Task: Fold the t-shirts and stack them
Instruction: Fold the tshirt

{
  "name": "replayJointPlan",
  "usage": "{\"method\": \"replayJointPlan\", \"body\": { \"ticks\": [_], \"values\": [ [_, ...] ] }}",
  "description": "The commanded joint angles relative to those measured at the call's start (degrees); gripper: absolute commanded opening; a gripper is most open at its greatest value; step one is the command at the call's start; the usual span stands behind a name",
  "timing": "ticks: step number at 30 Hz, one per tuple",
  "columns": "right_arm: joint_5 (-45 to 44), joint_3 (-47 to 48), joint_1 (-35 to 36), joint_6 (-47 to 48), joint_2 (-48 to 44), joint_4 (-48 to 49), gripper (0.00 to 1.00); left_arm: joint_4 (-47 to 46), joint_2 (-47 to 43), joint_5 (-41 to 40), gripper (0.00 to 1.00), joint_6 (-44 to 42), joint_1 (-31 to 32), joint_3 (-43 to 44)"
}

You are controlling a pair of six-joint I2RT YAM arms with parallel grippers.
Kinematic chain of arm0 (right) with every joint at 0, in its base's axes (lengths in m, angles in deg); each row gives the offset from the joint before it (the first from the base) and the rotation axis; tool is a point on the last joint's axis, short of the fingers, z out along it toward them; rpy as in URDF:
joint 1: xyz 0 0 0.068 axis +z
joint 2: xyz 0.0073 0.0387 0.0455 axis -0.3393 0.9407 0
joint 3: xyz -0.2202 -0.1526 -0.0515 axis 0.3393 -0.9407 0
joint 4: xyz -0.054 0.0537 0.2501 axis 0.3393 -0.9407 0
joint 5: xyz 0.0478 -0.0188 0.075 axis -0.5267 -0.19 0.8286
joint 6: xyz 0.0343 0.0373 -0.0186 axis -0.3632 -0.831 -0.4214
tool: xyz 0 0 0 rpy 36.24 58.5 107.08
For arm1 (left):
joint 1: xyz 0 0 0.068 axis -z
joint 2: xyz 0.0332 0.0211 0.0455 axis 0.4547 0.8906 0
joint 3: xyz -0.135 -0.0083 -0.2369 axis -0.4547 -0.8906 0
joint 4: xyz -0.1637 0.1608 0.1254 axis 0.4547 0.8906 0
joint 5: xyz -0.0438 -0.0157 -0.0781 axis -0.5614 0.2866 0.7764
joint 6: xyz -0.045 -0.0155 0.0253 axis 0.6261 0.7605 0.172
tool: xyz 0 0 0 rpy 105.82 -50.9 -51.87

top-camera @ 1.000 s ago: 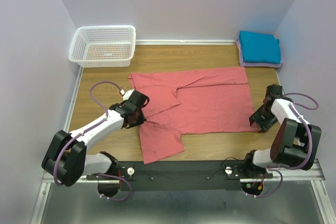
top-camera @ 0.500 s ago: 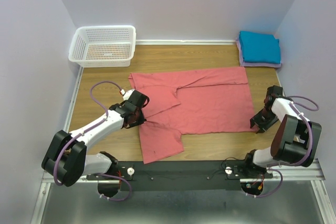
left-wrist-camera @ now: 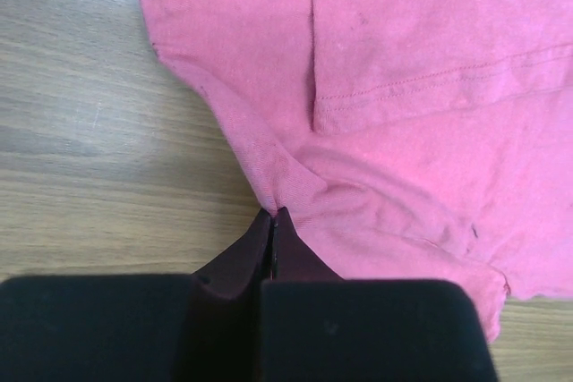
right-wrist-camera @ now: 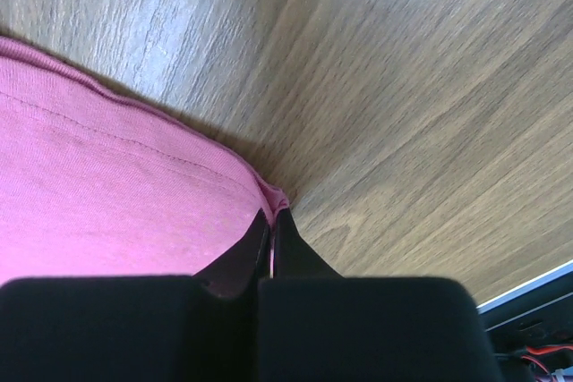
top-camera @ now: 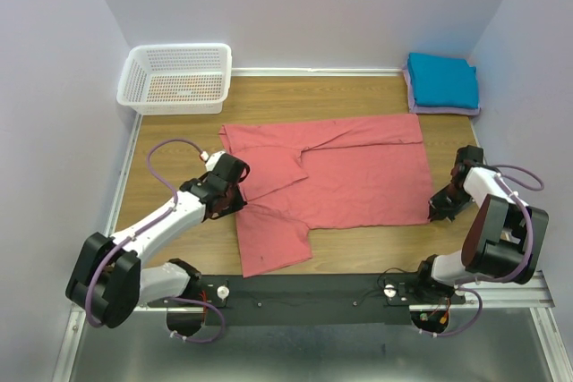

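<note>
Salmon-pink t-shirt [top-camera: 349, 176]: we see it spread flat on the bench [top-camera: 170, 149].
Left hand [left-wrist-camera: 273, 221]: together, clamped on its underarm edge.
Right hand [right-wrist-camera: 271, 219]: together, clamped on its hem corner.

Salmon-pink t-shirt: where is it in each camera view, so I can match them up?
Top external: the salmon-pink t-shirt lies spread out mid-table.
Left wrist: the shirt fills the upper right, its edge pinched in the left gripper at bottom centre.
Right wrist: the shirt fills the lower left, its hem corner pinched in the right gripper.
Shared landmark: the wooden table bordering the cloth in every view.
</note>
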Motion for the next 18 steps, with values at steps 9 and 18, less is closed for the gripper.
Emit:
{"method": "replayJointPlan", "body": {
  "ticks": [9,18],
  "values": [
    [-3.6,3.3,-1.0,3.0,-4.5,-4.5,0.01,4.1,-5.3,3.0,0.00,-2.4,-2.8,1.0],
    [-0.1,10.1,-0.9,7.6,-3.0,-5.1,0.01,2.7,-2.6,7.6,0.00,-6.9,-8.9,3.1]
  ]
}}
